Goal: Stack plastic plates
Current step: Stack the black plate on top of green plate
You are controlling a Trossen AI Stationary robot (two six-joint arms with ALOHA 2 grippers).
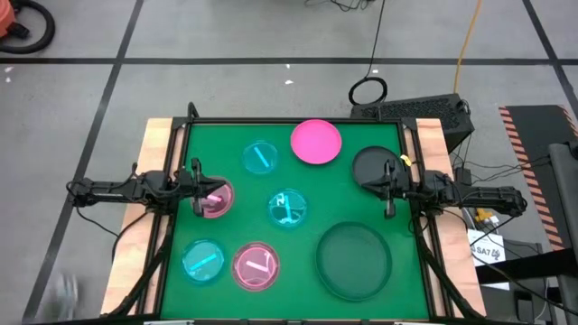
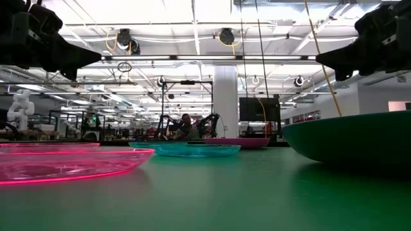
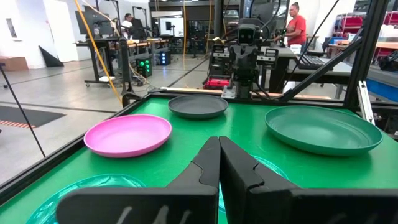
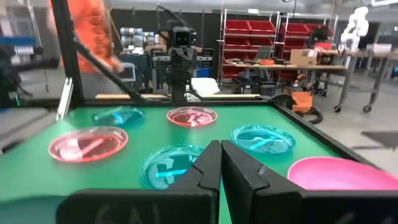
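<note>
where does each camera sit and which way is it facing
High: overhead, looking straight down on the table; both arms show.
Low: at tabletop height, level across the mat; arms hang above.
Left wrist: on the left arm, facing the right arm; shut left gripper at bottom.
Right wrist: on the right arm, facing the left arm; shut right gripper at bottom.
Shared: opaque pink plate in high and left wrist.

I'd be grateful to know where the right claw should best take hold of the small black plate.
Grip the small black plate by its thin raised rim, on the edge nearest the right claw, which hangs shut above it. The plate lies flat on the green table, so only the upturned lip offers purchase; open, come down, probably pinching across the rim.
</note>
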